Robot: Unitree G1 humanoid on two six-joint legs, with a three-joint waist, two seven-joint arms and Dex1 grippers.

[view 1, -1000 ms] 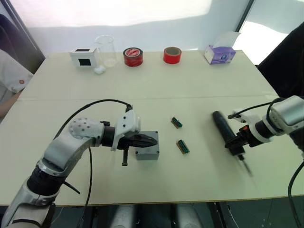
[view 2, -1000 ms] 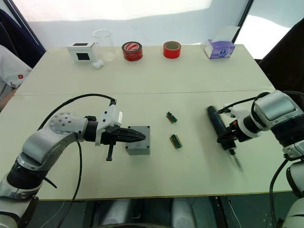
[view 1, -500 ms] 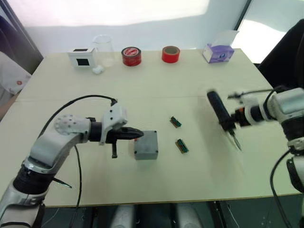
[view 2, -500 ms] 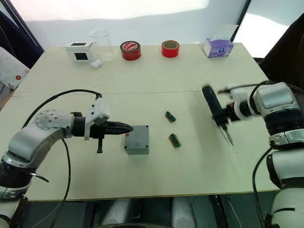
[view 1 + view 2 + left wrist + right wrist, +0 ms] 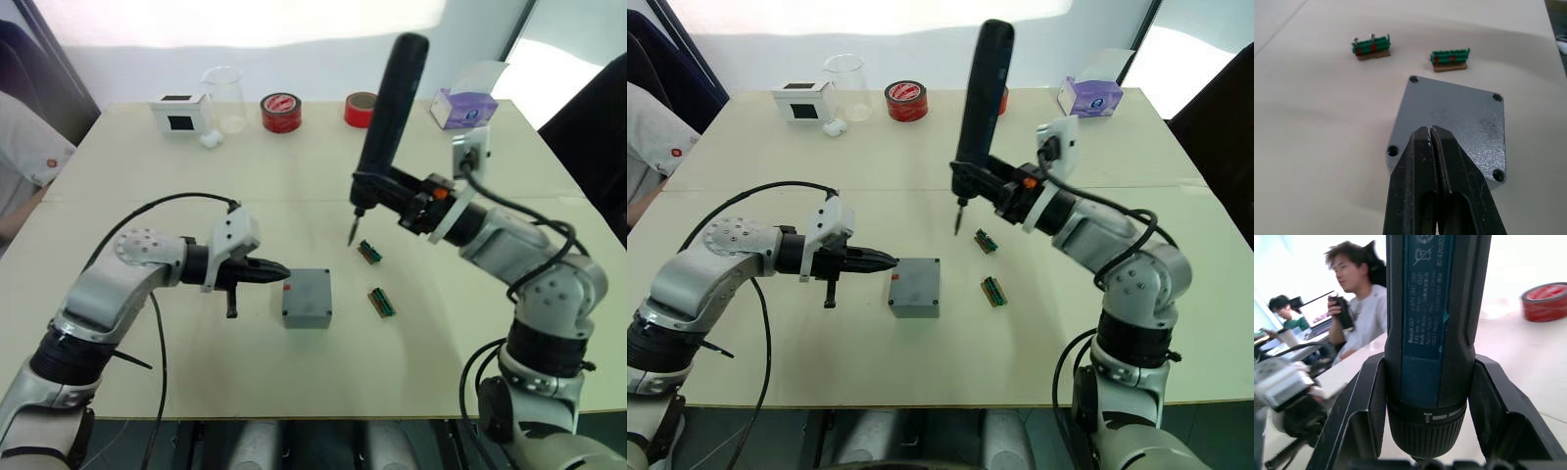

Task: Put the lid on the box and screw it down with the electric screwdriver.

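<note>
Right end effector [image 5: 392,201] has swung the electric screwdriver [image 5: 389,108] up off the surface [image 5: 294,176] and over toward the box [image 5: 307,298]; it now grips the tool near-upright, bit down, above and just beyond the box. Lid [image 5: 1454,122] sits on the box, screw holes visible at corners. Left end effector [image 5: 274,272] clenched on nothing, tips right beside the box. Two green terminal blocks [image 5: 373,277] lie near the box.

We see the box [image 5: 307,298] on the table [image 5: 147,196] just beyond our left gripper [image 5: 277,272], with two terminal blocks [image 5: 378,302] past it. Our right gripper [image 5: 384,192] holds the electric screwdriver [image 5: 389,108] upright above the nearer-to-it block. Tape rolls [image 5: 281,112] stand along the far edge.
</note>
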